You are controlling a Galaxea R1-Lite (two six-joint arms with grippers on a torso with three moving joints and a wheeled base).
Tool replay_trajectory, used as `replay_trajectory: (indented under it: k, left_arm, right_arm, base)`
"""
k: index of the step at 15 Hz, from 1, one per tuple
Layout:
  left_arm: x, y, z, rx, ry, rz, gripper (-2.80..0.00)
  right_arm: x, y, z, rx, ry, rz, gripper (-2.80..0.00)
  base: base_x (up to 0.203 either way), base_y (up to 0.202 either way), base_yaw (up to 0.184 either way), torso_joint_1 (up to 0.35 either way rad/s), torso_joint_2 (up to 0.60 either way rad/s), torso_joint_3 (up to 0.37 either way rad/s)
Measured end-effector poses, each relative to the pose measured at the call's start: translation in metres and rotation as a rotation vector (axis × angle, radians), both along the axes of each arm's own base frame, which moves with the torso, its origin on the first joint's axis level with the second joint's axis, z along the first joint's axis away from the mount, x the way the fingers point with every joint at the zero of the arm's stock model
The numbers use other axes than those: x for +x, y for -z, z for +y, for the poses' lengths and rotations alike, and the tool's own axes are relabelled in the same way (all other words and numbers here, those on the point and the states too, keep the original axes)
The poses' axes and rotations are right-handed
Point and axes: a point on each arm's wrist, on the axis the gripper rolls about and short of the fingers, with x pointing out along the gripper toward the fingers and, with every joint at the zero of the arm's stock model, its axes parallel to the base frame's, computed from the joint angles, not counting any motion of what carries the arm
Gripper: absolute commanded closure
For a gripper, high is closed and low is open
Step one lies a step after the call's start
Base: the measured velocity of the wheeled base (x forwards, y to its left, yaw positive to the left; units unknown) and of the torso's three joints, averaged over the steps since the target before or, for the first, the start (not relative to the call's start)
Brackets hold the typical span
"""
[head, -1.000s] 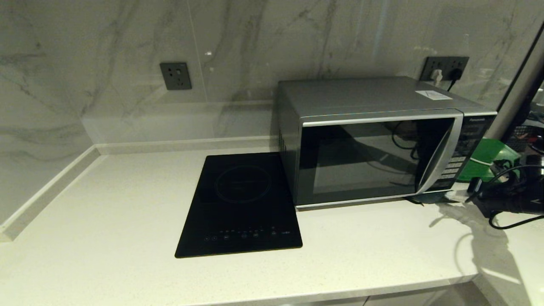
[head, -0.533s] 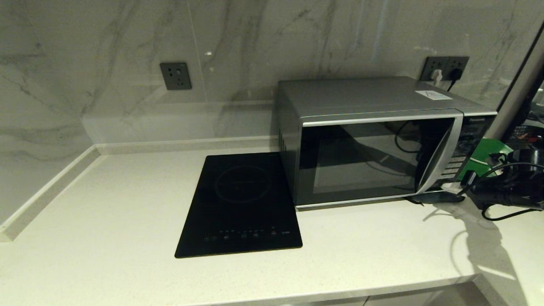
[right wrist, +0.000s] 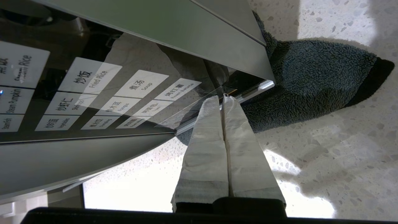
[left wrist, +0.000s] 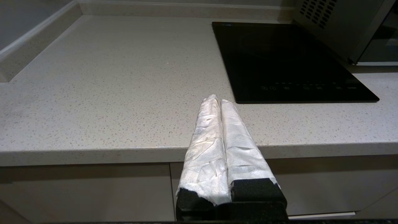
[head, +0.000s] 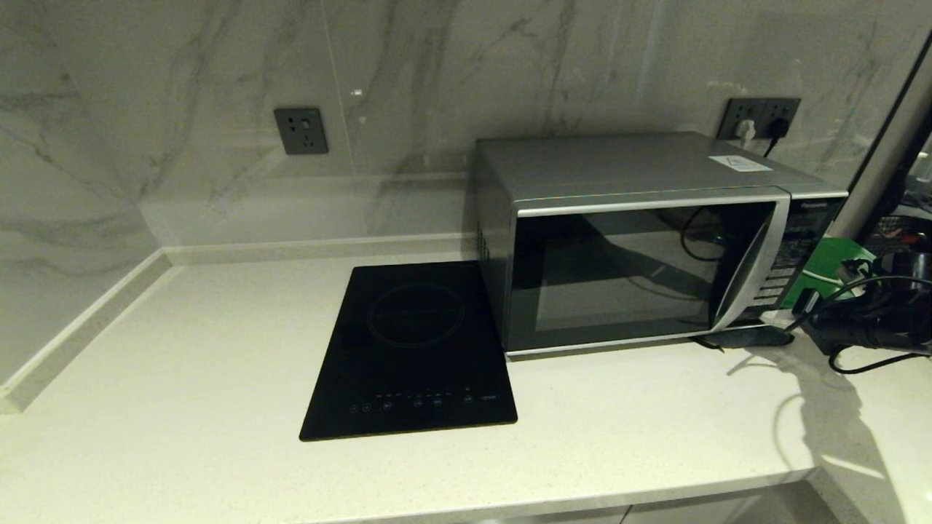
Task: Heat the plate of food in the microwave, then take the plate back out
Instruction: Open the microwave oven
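The microwave (head: 641,240) is seen standing against the back wall toward the desk's (head: 182,378) right end, its dark glass door shut; the plate of food is not seen in any view. A flat black induction hob (head: 411,353) lies just beside the microwave's left side. A dark towel (right wrist: 314,81) is tucked under the microwave's lower right front corner, and a green object (head: 826,273) shows behind it at the right. The right gripper (right wrist: 223,97) is held at the button panel's (right wrist: 93,96) lower corner — jaws pressed together on nothing. The left gripper (left wrist: 217,100) is held over the desk's front edge — jaws likewise closed and empty.
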Motion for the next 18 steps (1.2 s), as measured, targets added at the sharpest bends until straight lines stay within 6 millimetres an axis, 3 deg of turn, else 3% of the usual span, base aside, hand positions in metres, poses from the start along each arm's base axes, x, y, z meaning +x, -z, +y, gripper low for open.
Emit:
replay_trajectory:
  k: [3,6,12,15,18]
  left_arm:
    - [0.0,0.0,0.0,0.0,0.0,0.0,0.0]
    - [0.0,0.0,0.0,0.0,0.0,0.0,0.0]
    - [0.0,0.0,0.0,0.0,0.0,0.0,0.0]
    - [0.0,0.0,0.0,0.0,0.0,0.0,0.0]
    - [0.0,0.0,0.0,0.0,0.0,0.0,0.0]
  right_arm:
    - [-0.004,-0.001,0.002,0.007,-0.002,0.006,0.0]
    - [-0.017,-0.014,0.008,0.014,-0.013,-0.001,0.0]
    - [-0.074,-0.074,0.038,-0.023,-0.011,-0.05,0.0]
    - [-0.108,-0.12,0.071,-0.134,0.043,-0.053,0.0]
    - [-0.15,-0.162,0.127,-0.354,0.134,-0.023,0.0]
  base:
    - [0.0,0.0,0.0,0.0,0.0,0.0]
    - [0.0,0.0,0.0,0.0,0.0,0.0]
    - [0.0,0.0,0.0,0.0,0.0,0.0]
    - [0.0,0.0,0.0,0.0,0.0,0.0]
    - [0.0,0.0,0.0,0.0,0.0,0.0]
